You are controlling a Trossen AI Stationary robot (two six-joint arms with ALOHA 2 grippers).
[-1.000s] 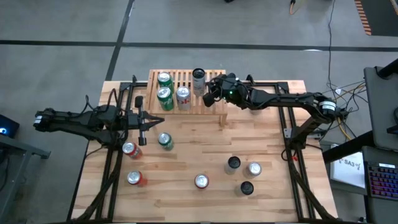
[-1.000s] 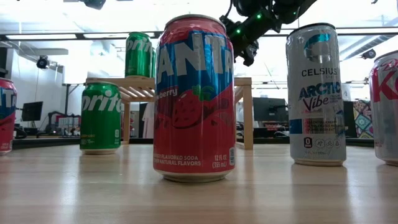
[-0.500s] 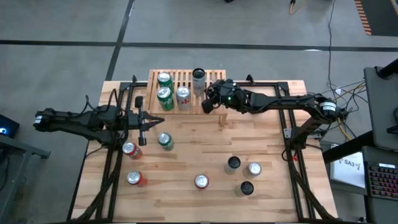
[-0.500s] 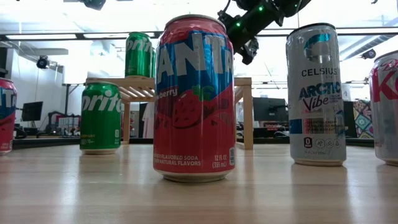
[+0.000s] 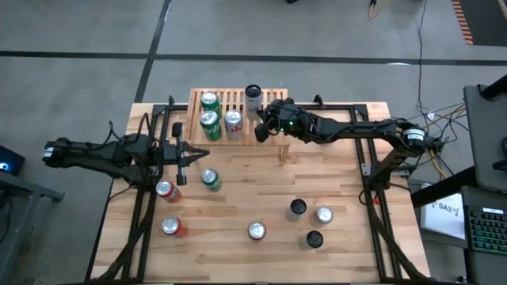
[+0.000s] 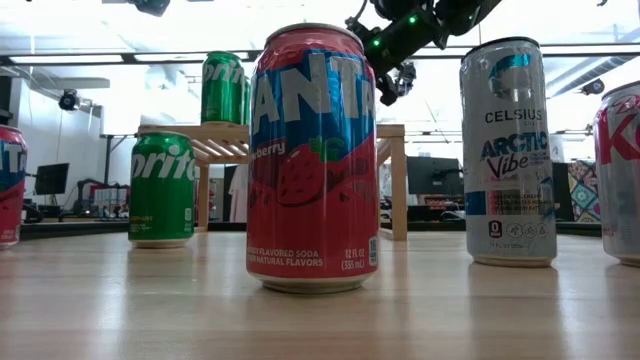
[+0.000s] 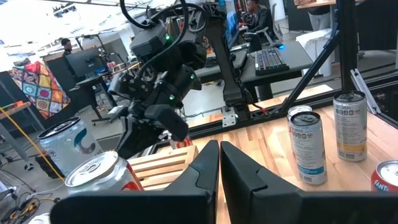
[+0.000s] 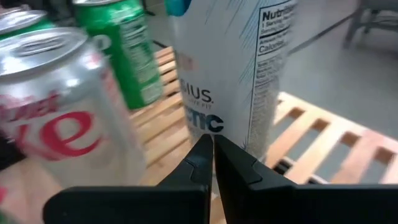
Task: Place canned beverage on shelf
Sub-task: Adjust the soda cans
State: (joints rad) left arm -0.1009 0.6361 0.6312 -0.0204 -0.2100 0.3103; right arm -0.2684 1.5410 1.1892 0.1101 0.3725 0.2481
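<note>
The light-wood slatted shelf (image 5: pixel 238 115) stands at the table's far side and carries two green cans (image 5: pixel 210 123), a silver and red can (image 5: pixel 234 123) and a white Celsius can (image 5: pixel 253 96). My right gripper (image 5: pixel 260 133) hovers shut and empty above the shelf's near right part. In its wrist view the shut fingers (image 8: pixel 210 142) point at the Celsius can (image 8: pixel 249 68), touching its side. My left gripper (image 5: pixel 204 153) waits shut and empty over the table's left half, pointing toward the right.
Loose cans stand on the plank table: a red one (image 5: pixel 165 188) and a green one (image 5: pixel 211 179) near my left gripper, and several more along the near side (image 5: pixel 256 230) (image 5: pixel 314 238). Free room lies on the shelf's right slats (image 5: pixel 273 99).
My right gripper has swung a little toward the table's left and near edges over the shelf, staying shut and empty. The Celsius can has been nudged slightly toward the far side; the other cans on the shelf have kept their places.
</note>
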